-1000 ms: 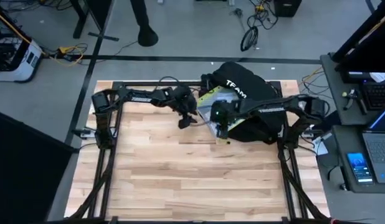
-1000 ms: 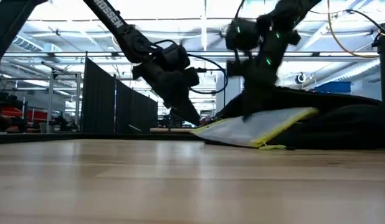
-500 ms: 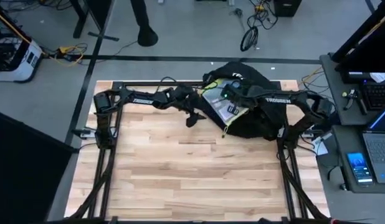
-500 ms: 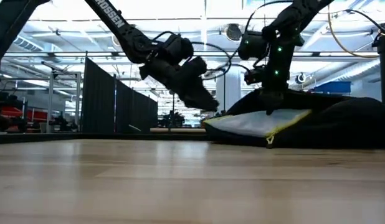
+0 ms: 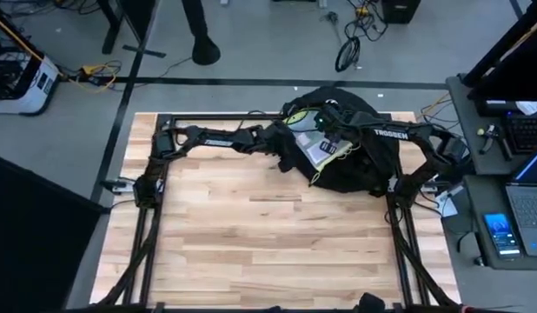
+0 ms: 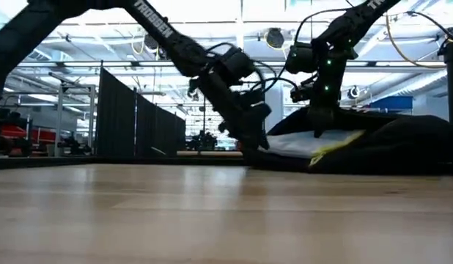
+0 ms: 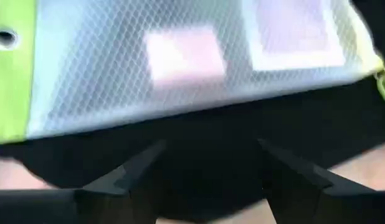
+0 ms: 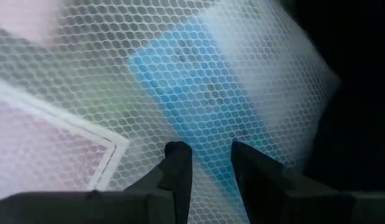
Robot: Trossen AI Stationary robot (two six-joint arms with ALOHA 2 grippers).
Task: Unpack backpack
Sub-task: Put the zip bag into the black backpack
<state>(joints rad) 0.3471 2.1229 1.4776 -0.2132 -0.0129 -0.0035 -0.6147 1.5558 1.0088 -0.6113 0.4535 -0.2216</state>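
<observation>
The black backpack [image 5: 364, 165] lies on the table's far right part. On top of it lies a white mesh pouch [image 5: 319, 146] with yellow-green trim and flat cards inside. My right gripper [image 5: 332, 130] stands over the pouch, pointing down, with its fingers close together on the mesh [image 8: 180, 74]. My left gripper [image 5: 284, 159] is low at the backpack's left edge and open. Black fabric [image 7: 211, 143] lies between its fingers, and the pouch [image 7: 180, 68] is just beyond them. My right gripper comes at the pouch from above, pointing down, and its two fingers [image 8: 178, 163] meet the upper mesh face [image 8: 211, 134]. How much mesh is caught between them does not show. The pouch lies on the backpack. Whether my left gripper touches the black fabric, I cannot tell.
The wooden table top [image 5: 268, 243] stretches bare toward the near edge and the left. A black frame rail [image 5: 208, 116] runs along the far edge. A person's legs [image 5: 199, 35] stand on the floor beyond it. A desk with a laptop [image 5: 520, 200] sits off the right side.
My right gripper has moved toward the far edge and the right with the pouch. The pouch slanted down to the table before and now lies back on the backpack. My left gripper has gone right and down to the backpack's left edge.
</observation>
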